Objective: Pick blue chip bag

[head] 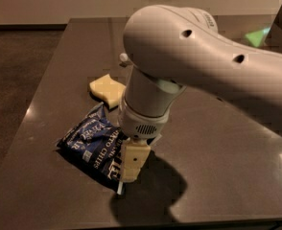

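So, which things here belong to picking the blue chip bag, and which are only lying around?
For the job:
- blue chip bag, flat on the table
- gripper, down at the bag's right end as seen

Just lying about:
- yellow sponge, behind the bag

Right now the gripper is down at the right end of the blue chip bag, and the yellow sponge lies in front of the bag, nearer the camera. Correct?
One thing is off: the yellow sponge lies behind the blue chip bag, farther from the camera, as the camera view shows. The gripper is down at the bag's right end, as you said.
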Robot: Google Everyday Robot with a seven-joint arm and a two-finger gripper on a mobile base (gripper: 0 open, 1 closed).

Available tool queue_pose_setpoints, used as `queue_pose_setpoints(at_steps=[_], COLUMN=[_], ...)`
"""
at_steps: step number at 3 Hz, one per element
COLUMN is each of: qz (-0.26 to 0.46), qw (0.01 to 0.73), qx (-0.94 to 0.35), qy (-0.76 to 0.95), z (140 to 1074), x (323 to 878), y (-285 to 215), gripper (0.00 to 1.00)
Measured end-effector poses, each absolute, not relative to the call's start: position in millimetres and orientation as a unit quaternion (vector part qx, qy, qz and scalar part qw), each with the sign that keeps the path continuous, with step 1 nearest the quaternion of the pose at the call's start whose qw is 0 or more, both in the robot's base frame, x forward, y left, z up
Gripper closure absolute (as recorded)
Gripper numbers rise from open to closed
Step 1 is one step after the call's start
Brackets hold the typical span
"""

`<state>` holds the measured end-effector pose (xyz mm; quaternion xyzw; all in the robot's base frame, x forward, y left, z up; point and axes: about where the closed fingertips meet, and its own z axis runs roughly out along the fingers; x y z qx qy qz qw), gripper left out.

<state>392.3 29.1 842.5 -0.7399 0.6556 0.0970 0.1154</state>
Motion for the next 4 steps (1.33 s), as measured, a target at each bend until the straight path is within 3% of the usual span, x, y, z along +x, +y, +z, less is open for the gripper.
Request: queue_pose_setpoints(at_steps=[1, 3, 4], qz=[0.103, 0.120, 0.140], qw=[0.112, 0.133, 0.172], qx=[-0.739, -0.722, -0.701], qy=[0.657, 0.669, 0.677], z=[844, 877, 928], x=[392, 404, 419], y=[28, 15, -15], gripper=[0.55, 0.99, 1.00])
